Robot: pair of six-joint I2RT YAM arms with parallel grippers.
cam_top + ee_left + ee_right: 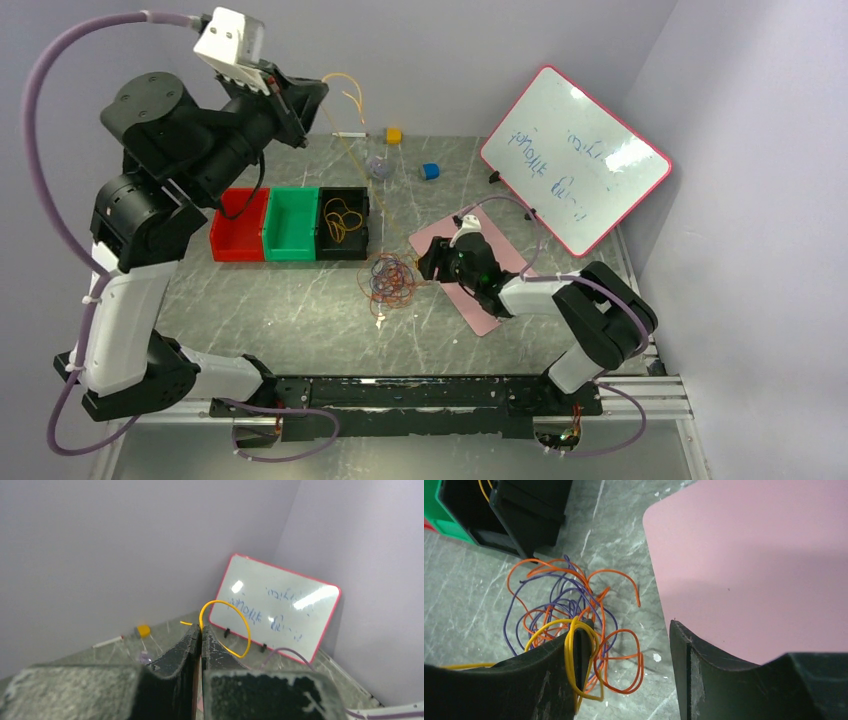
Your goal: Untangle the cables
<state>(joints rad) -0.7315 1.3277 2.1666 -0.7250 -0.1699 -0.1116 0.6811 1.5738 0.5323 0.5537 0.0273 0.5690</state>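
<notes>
A tangle of orange-red and dark blue cables point(392, 280) lies on the table in front of the black bin; it also shows in the right wrist view point(569, 600). My left gripper point(316, 96) is raised high at the back, shut on a yellow cable point(346, 88). That cable hangs down towards the tangle. In the left wrist view the jaws point(201, 628) pinch the yellow cable point(243, 618), which loops past the tips. My right gripper point(438, 262) is open and low beside the tangle. In the right wrist view point(629, 630) a yellow loop point(570, 655) hangs over its left finger.
Red point(238, 228), green point(291, 226) and black point(322, 215) bins stand in a row; the black one holds yellow cables point(345, 222). A pink mat point(500, 262) lies under the right arm. A whiteboard point(575, 155), a yellow block point(394, 135), a blue block point(430, 171) and a marker point(350, 133) sit at the back.
</notes>
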